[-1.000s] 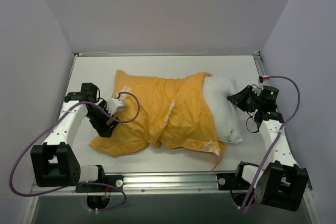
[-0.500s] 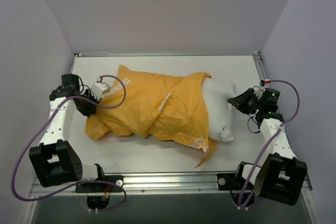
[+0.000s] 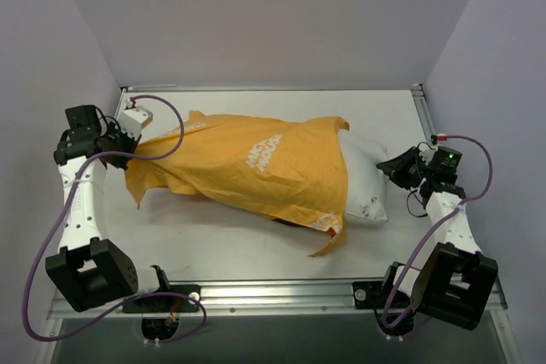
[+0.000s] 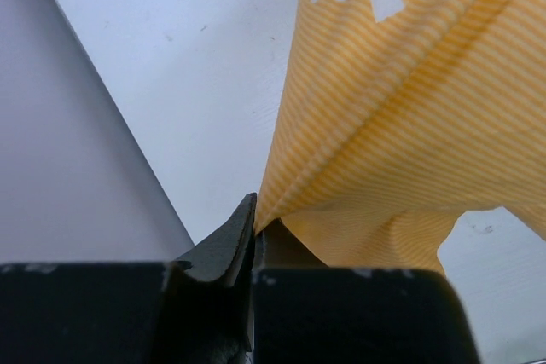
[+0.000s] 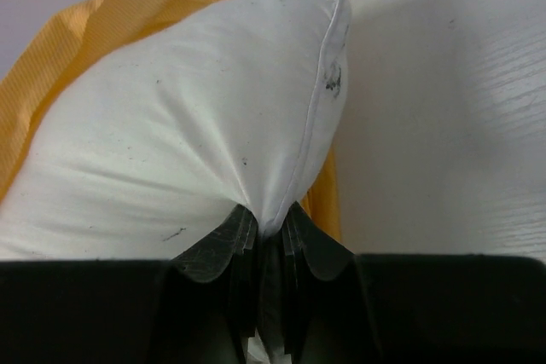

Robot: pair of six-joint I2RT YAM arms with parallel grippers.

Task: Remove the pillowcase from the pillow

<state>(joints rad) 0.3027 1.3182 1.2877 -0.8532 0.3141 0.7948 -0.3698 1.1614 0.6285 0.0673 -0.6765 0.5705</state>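
The orange-yellow pillowcase [image 3: 247, 168] lies stretched across the table, white lettering up, and covers all but the right end of the white pillow [image 3: 365, 183]. My left gripper [image 3: 128, 138] is shut on the pillowcase's left corner [image 4: 281, 202], raised near the left wall, and the cloth runs taut from the jaws. My right gripper [image 3: 389, 165] is shut on the pillow's right seam edge [image 5: 281, 210], with white fabric bunched between the fingers. Orange cloth [image 5: 51, 117] wraps the pillow behind the grip. A loose flap of the case [image 3: 328, 236] hangs toward the front.
The white table [image 3: 256, 249] is boxed by grey walls on the left [image 3: 51, 83], back and right. A metal rail [image 3: 273, 294] runs along the near edge by both arm bases. Purple cables [image 3: 158, 117] loop from each arm.
My left gripper shut on the pillowcase corner and pulled it left and back toward the wall, stretching the case out. The pillow end stayed about where it was, held in the right gripper.
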